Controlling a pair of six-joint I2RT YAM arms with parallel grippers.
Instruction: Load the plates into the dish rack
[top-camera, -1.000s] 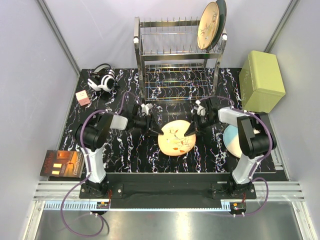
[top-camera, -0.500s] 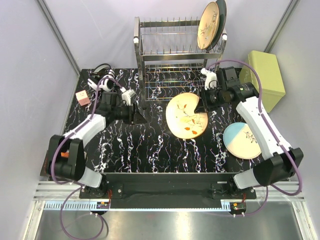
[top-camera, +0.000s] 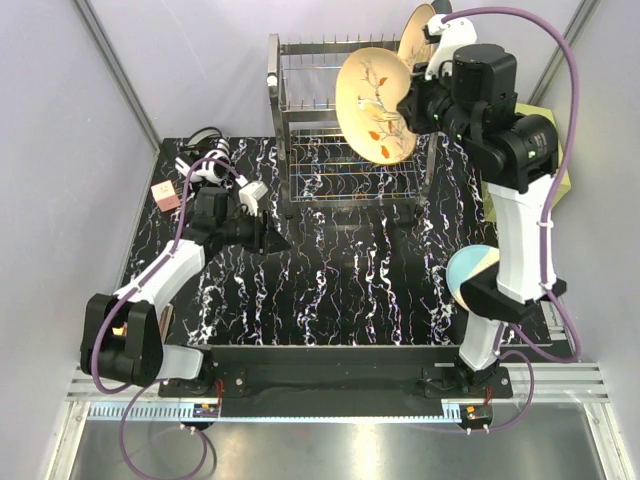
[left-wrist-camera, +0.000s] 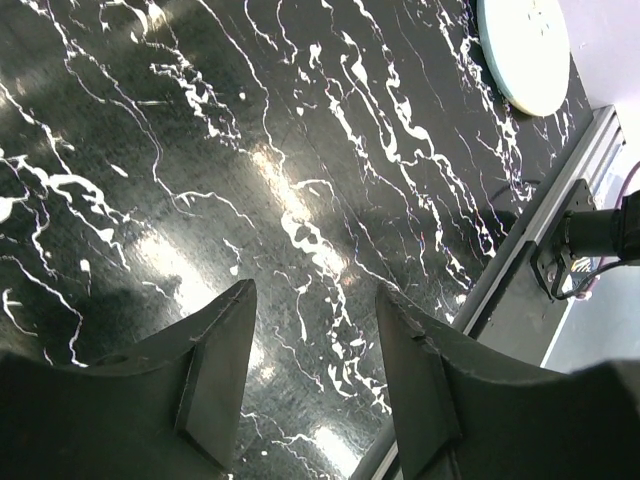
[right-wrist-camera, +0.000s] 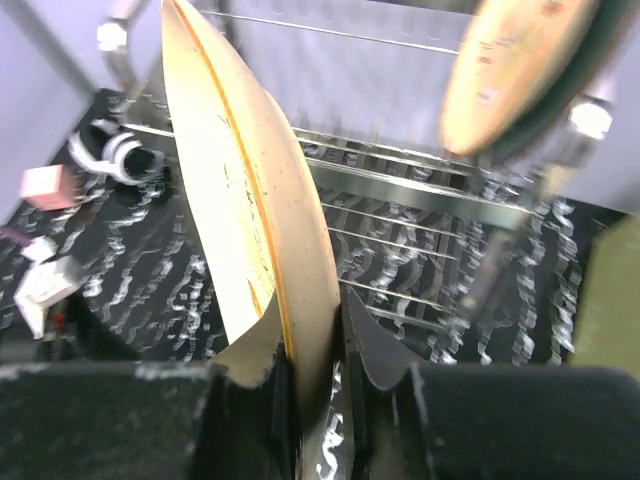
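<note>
Orange-peach plate (top-camera: 373, 105) stands tilted on edge, patterned face frontward.

A black worktop (top-camera: 340, 290) veined with white marbling fills the middle. It is glossy enough to throw back bright patches of light (left-wrist-camera: 285, 165). Plain pale lavender-grey walls (top-camera: 60, 150) close it in on the left, far and right. A slotted aluminium rail (top-camera: 110, 382) runs along the near edge, with a smooth grey surface (top-camera: 330, 445) nearer still.
</note>
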